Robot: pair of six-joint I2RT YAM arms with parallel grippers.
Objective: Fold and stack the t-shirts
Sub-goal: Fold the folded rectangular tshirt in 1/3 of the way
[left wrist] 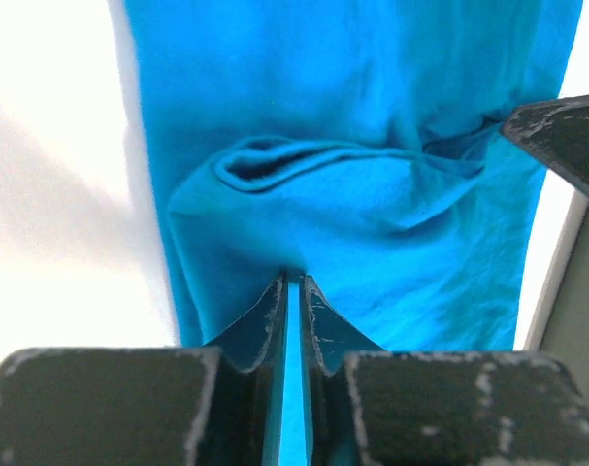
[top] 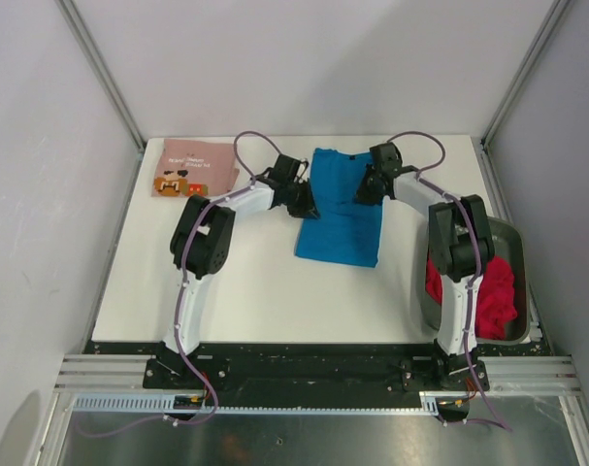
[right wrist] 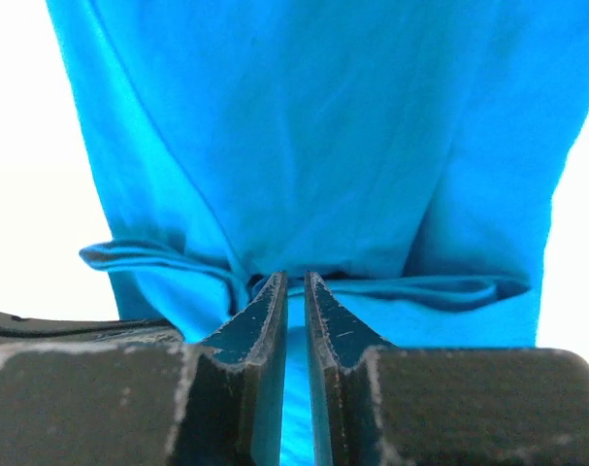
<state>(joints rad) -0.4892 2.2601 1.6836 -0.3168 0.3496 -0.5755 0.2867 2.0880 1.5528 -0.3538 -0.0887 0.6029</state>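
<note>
Top external: white table, grey walls; left, right jaws clamped on blue t-shirt

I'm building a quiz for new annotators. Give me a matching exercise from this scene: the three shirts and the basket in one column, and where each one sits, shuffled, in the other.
Things:
1. blue t-shirt
2. pink t-shirt
3. red t-shirt
4. basket

Places:
a. crumpled inside the basket
b. at the right edge of the table
c. folded flat at the far left corner
d. mid-table, pinched by the left gripper and the right gripper

Pairs: 1-d, 2-c, 3-a, 4-b
</note>
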